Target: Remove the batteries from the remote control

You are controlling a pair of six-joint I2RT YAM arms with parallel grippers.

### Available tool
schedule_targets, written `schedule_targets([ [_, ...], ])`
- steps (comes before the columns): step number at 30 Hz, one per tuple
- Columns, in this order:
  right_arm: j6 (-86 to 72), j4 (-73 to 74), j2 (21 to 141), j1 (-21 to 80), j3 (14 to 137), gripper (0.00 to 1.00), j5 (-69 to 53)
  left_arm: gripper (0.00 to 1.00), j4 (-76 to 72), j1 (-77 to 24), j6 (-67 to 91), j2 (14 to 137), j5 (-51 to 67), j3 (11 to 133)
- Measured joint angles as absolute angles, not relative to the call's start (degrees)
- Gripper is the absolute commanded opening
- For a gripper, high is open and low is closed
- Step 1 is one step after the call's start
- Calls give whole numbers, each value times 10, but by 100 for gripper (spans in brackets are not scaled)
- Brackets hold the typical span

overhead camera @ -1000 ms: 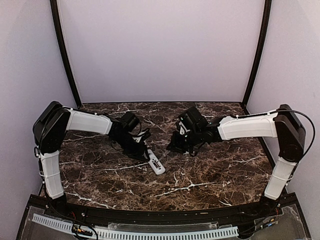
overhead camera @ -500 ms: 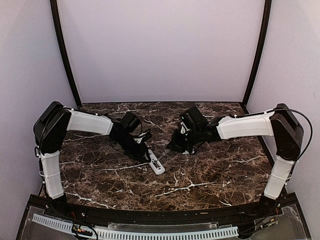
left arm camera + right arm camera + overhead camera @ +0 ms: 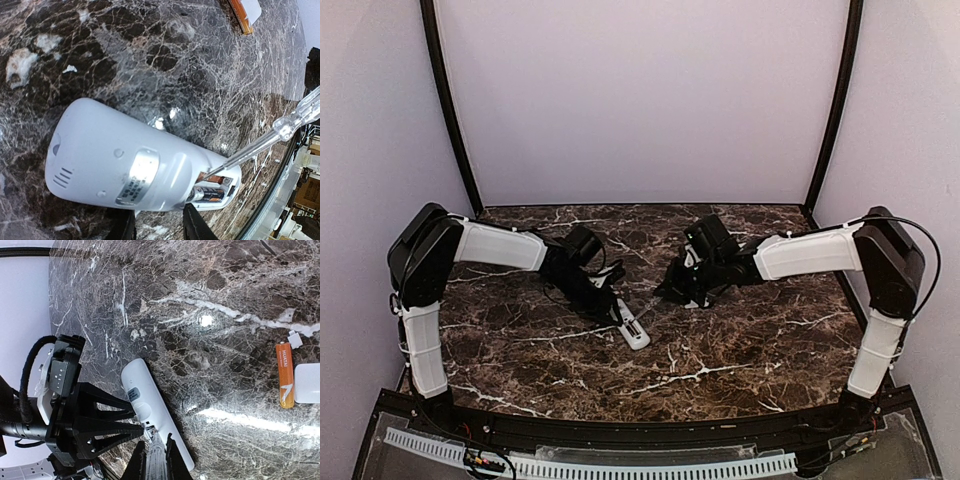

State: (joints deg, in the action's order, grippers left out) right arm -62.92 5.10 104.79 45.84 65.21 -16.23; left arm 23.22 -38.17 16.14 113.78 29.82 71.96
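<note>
White remote (image 3: 632,327) unmoved, right arm (image 3: 805,252) seemingly retreated (slightly)

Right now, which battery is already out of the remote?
The orange battery lying alone on the marble table, beside a small white piece. The other battery sits inside the remote, in its open end.

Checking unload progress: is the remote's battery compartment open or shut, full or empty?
Open and part full: in the remote, one battery sits uncovered beside a bare slot; another battery lies on the table.
</note>
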Motion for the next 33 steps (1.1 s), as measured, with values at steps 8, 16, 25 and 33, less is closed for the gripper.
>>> schedule_targets([
  [8, -654, -3, 1063, 455, 635, 0, -195, 31, 237, -382, 162, 1139, 307, 719],
  [16, -659, -12, 1063, 454, 630, 0, -199, 31, 238, -382, 162, 1139, 307, 719],
  [25, -661, -27, 1056, 447, 614, 0, -217, 31, 238, -382, 162, 1139, 307, 719],
  [33, -642, -20, 1048, 443, 607, 0, -253, 31, 239, -382, 163, 1139, 308, 719],
])
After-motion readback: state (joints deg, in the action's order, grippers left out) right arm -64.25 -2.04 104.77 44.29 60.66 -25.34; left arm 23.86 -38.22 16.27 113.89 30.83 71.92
